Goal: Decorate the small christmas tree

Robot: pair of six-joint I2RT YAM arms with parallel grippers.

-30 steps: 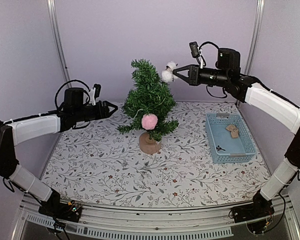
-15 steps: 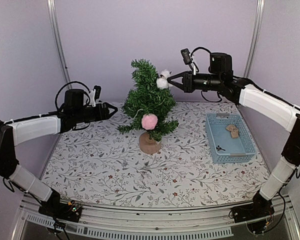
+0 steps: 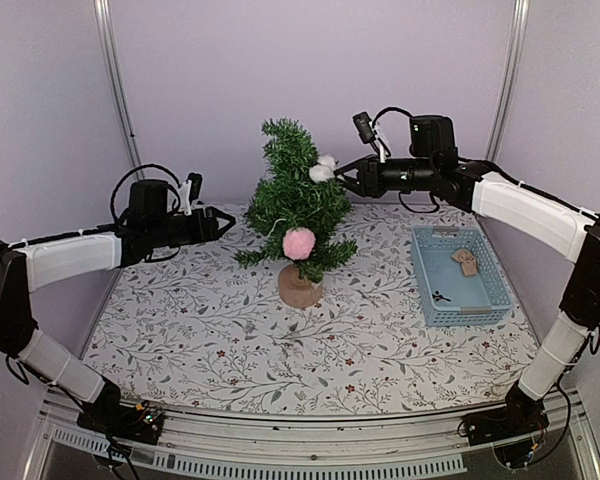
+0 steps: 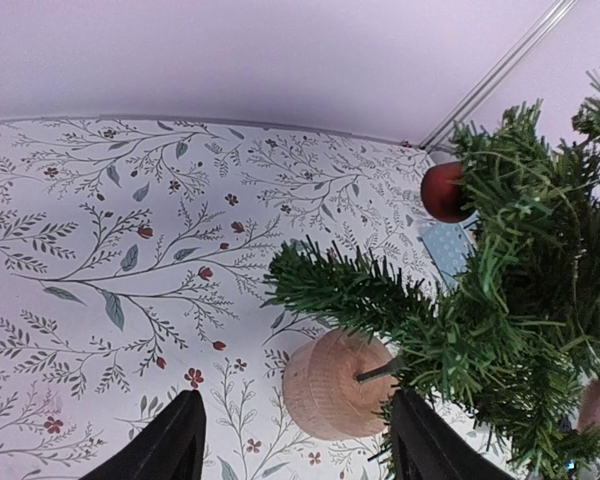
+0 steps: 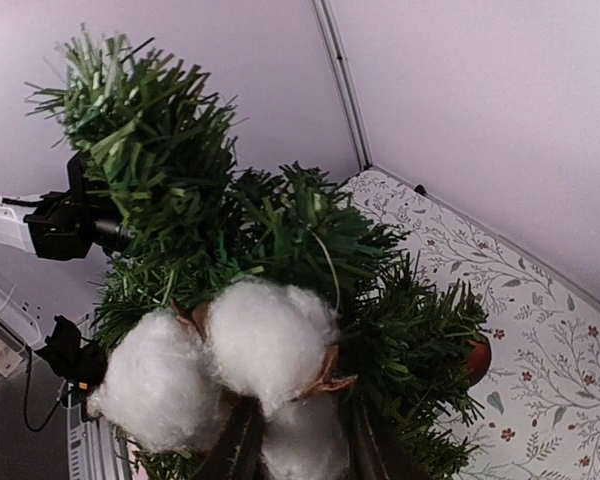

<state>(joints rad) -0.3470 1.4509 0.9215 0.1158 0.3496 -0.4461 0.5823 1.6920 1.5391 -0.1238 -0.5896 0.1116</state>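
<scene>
The small christmas tree point(image 3: 295, 205) stands mid-table on a round tan wooden base point(image 3: 299, 287). A pink pompom point(image 3: 299, 243) hangs low on its front and a red ball point(image 4: 445, 191) on its far side. My right gripper point(image 3: 342, 177) is opening to release a white cotton boll ornament point(image 3: 323, 169) in the upper right branches; in the right wrist view the boll point(image 5: 265, 345) sits against the needles. My left gripper point(image 3: 223, 218) is open and empty, left of the tree, its fingers point(image 4: 175, 445) framing the base point(image 4: 335, 385).
A light blue basket point(image 3: 460, 275) at the right holds a tan ornament point(image 3: 466, 261) and a small dark item point(image 3: 440, 296). Purple walls with metal posts close in the back and sides. The tablecloth has a floral print.
My right gripper has carried the cotton boll left and slightly down, from beside the treetop into the upper branches. The left arm has stayed still.
</scene>
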